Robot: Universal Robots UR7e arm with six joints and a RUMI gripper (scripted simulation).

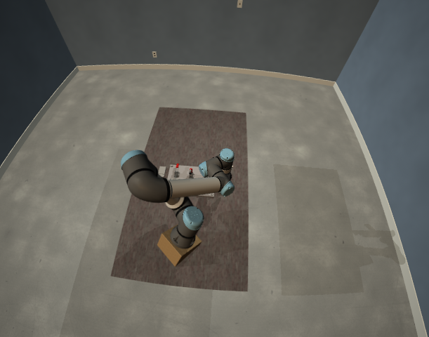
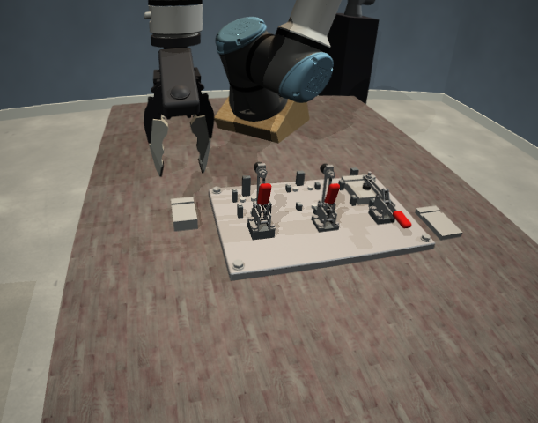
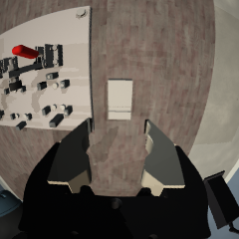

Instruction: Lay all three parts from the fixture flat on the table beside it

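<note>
My gripper is open and empty. It hangs above the table, behind one part in the exterior view. That pale block-like part lies flat on the table beside the fixture plate. A second pale part lies flat on the table at the fixture's other side. The third part sits in the fixture under the lowered arm of a toggle clamp, whose red handle points outward and down. The other two clamps have their arms raised, with no part under them.
Several dark upright pegs, such as a tall one, stand on the plate near the raised clamps. The robot's wooden base block stands behind the fixture. In the top view the arm hides much of the fixture and the gripper.
</note>
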